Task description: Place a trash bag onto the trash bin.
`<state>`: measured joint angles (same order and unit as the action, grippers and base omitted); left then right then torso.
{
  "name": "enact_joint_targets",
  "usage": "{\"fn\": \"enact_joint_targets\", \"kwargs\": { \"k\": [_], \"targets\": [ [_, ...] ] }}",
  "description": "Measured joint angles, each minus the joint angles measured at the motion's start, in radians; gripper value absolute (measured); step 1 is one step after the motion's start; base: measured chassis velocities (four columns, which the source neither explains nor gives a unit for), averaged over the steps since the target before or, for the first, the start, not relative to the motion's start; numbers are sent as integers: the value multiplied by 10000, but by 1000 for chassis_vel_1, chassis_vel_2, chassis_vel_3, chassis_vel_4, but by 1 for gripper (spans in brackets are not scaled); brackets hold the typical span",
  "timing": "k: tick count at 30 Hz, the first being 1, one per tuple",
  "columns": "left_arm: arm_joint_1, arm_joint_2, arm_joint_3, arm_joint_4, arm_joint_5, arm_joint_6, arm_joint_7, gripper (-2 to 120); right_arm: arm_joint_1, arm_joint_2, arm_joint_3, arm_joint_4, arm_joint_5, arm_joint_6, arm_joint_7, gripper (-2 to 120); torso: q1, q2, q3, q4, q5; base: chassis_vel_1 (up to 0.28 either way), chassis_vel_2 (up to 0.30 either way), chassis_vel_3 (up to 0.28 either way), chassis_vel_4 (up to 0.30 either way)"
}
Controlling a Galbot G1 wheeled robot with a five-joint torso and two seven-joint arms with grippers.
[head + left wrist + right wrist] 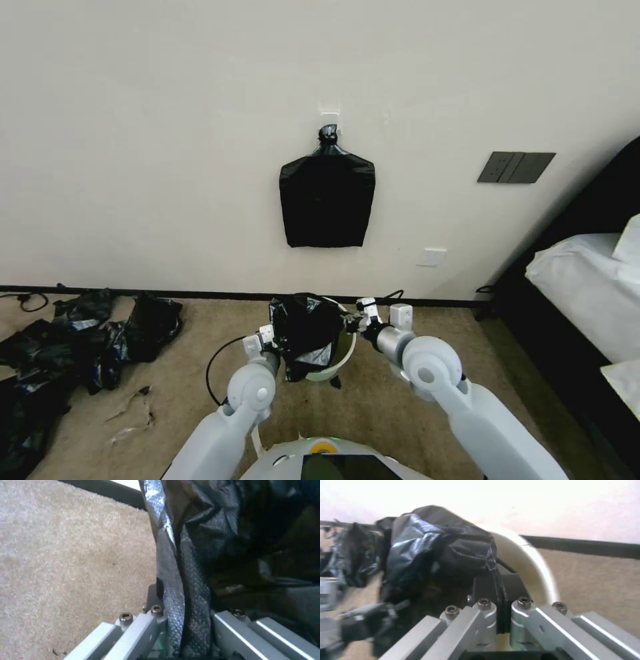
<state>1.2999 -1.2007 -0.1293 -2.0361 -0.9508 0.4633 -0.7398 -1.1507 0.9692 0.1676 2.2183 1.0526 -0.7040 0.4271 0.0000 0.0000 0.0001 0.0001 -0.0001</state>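
Bright, even light; soft wrist views, glare on glossy black film.

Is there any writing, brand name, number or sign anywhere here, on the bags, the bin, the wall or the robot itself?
None that can be read.
trash bag: plain black film, no print.
trash bin: plain white, no label.
black bundle hanging on the wall: unmarked.
wall plates: blank.
left claw and right claw, both shut on the bag: bare metal and screws, no markings.
robot's screen: dark, nothing legible.

Glossy black trash bag (305, 327); white trash bin (337, 363); beige carpet (180, 373); cream wall (167, 133).
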Motion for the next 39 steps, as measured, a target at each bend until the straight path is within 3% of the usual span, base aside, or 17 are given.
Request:
{"fn": "enact_joint_targets", "kwargs": {
  "k": [27,30,35,39],
  "targets": [
    [309,669,-737,-603,-615,-191,359,1,-1034,-824,1444,-176,-614,4,-510,0,0,0,-1,0,1,0,0,0,0],
    [308,645,-679,-656,-618,-130,369,1,-1122,-776,1310,-60,-1014,124,-745,8,0,0,-1,0,1,0,0,0,0],
    [332,682,-647,-826,-631,32,371,1,-1448,-895,1129,225,-2813,965,-1718,25,0,0,-1,-1,1,0,0,0,0],
    [289,842,-680,-917,-735,134,371,1,-2043,-1319,1046,435,-5457,2124,-2919,45,0,0,-2,-2,0,0,0,0,0]
  ]
}}
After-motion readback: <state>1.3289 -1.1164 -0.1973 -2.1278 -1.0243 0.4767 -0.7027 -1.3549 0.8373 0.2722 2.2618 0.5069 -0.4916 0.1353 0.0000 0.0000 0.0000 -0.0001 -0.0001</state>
